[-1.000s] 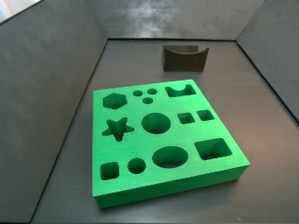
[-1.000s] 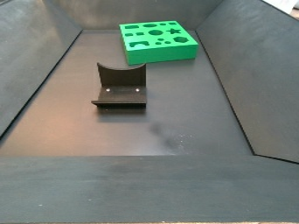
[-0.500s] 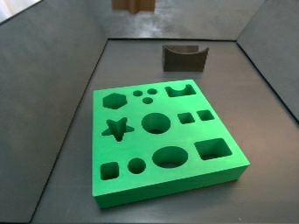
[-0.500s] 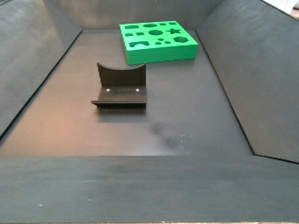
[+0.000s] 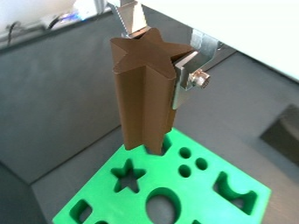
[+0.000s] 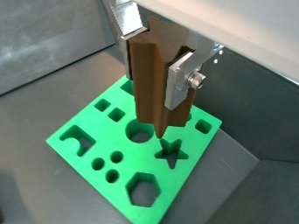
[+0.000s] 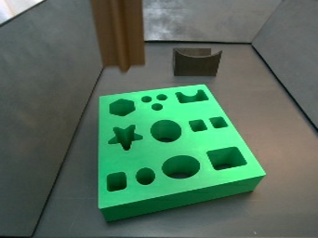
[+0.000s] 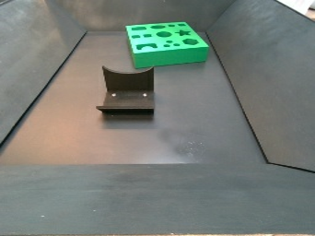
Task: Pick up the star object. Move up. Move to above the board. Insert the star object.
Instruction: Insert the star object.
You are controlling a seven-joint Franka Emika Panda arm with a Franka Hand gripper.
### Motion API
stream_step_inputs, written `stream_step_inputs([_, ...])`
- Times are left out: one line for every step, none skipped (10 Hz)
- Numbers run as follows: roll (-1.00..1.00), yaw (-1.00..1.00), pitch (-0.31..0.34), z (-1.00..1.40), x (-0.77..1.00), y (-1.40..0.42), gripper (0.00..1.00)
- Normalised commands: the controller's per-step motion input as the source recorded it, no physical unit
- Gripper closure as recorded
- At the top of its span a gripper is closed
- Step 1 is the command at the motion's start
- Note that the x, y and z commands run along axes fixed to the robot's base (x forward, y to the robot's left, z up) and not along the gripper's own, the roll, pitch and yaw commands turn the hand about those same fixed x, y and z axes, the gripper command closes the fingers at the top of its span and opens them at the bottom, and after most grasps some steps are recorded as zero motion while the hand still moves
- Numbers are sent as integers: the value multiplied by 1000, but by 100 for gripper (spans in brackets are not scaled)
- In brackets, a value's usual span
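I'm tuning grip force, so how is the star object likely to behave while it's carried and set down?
The star object looks like a rigid wood-coloured prism, so it probably won't flex. The gripper clamps only near its top, so the long lower part might swing if bumped. Being tall and slender, it would likely tip if released standing on the board.

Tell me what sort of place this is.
Probably a robot test cell: a dark walled bin holding only a green board and fixture, the hand above the board gripping the star object.
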Motion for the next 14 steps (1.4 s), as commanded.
stream_step_inputs([130, 451, -141, -694, -77, -309, 100])
stream_step_inputs([136, 431, -104, -594, -14, -254, 100])
stream_step_inputs([6, 51, -23, -57, -29, 0, 100])
stream_step_inputs([0, 0, 0, -17, 0, 0, 100])
stream_step_inputs([0, -66, 0, -120, 14, -29, 100])
stream_step_inputs([21, -303, 0, -160, 49, -83, 100])
stream_step_inputs([51, -657, 0, -189, 117, -111, 100])
stream_step_inputs([37, -823, 0, -191, 109, -106, 100])
stream_step_inputs([0, -494, 0, -40, 203, -6, 100])
stream_step_inputs([0, 0, 0, -20, 0, 0, 100])
stream_step_inputs([23, -340, 0, -123, 166, -20, 100])
stream_step_inputs([9, -260, 0, -114, 169, 0, 100])
stream_step_inputs([36, 0, 0, -231, 3, 0, 100])
stream_step_inputs([0, 303, -14, -463, 57, -6, 100])
